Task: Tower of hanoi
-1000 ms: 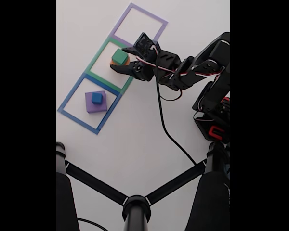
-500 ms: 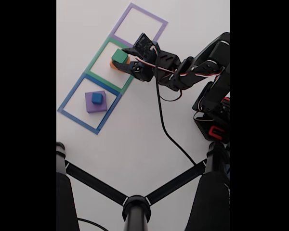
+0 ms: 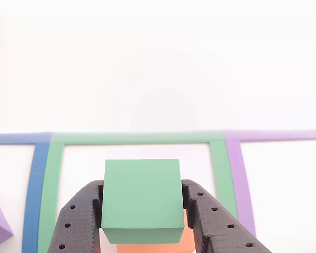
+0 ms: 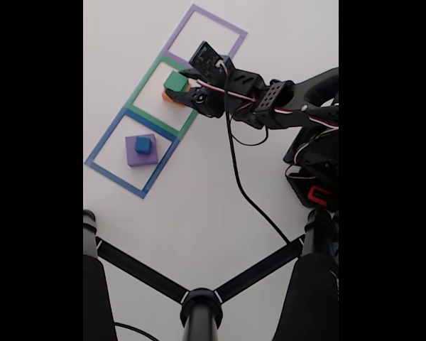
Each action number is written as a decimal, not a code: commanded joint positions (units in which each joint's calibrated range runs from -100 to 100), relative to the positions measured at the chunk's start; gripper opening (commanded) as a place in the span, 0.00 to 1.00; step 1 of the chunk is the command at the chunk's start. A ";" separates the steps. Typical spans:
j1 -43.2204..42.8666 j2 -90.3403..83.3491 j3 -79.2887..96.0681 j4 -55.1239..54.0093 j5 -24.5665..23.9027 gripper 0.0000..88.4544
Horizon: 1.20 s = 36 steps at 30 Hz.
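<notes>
green cube (image 3: pixel 142 199) pinched by the end effector (image 3: pixel 142 221) above the orange block (image 3: pixel 147 246), arm stretched low.

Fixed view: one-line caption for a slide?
Gripper closed on green cube above orange block; blue cube rests on purple block.

Hand (image 3: pixel 142 221) grips green cube (image 3: pixel 142 197) (orange block (image 3: pixel 147 247) below).

The green cube (image 3: pixel 142 199) hides most of the orange block (image 3: pixel 147 246).
</notes>
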 commanded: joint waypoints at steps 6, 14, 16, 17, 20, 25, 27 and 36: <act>0.79 -19.53 -12.76 31.91 0.00 0.12; 5.14 -24.82 -43.56 75.62 0.00 0.11; 6.36 -24.42 -52.47 85.33 0.00 0.11; 6.82 -24.26 -56.46 89.62 0.00 0.11; 7.88 -23.54 -68.01 101.60 0.00 0.11; 7.96 -21.93 -83.82 115.20 0.00 0.11; 7.96 -21.77 -87.63 118.43 0.00 0.11; 11.09 -22.25 -84.18 117.63 0.00 0.11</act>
